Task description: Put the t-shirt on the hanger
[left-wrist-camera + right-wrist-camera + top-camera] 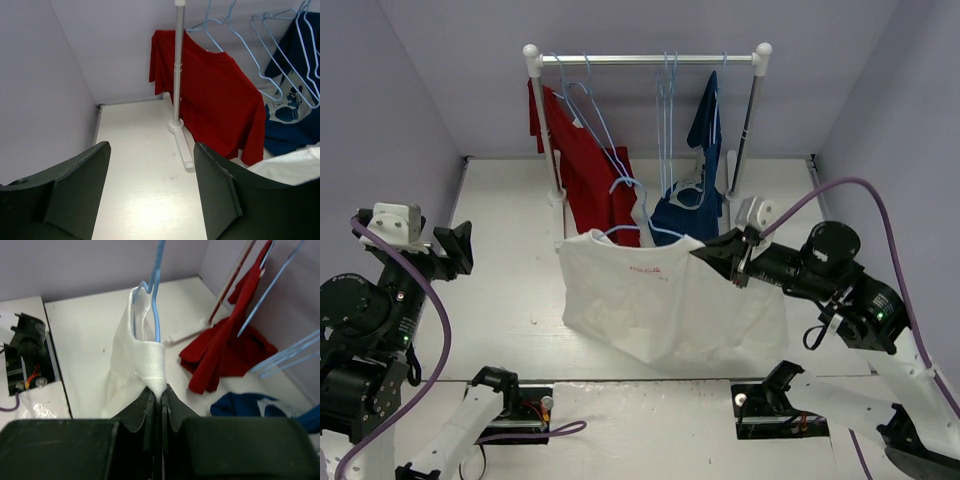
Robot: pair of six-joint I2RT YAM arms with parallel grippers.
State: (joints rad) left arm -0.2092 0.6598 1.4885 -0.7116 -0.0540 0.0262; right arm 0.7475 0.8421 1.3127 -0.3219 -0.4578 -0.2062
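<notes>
The white t-shirt (665, 300) with a small red chest logo hangs on a pale-blue hanger (632, 208), over the table's middle; its hem rests on the table. My right gripper (728, 258) is shut on the shirt's right shoulder. In the right wrist view the jaws (161, 393) pinch white fabric (149, 360) wrapped round the blue hanger wire (156, 300). My left gripper (455, 245) is open and empty at the left, apart from the shirt; in the left wrist view (150, 185) only a corner of the shirt (292, 167) shows.
A clothes rail (650, 60) stands at the back with several empty blue hangers (667, 110), a red shirt (582, 170) and a navy-blue shirt (695, 180), both trailing onto the table. The rail's posts (548, 140) stand on white feet.
</notes>
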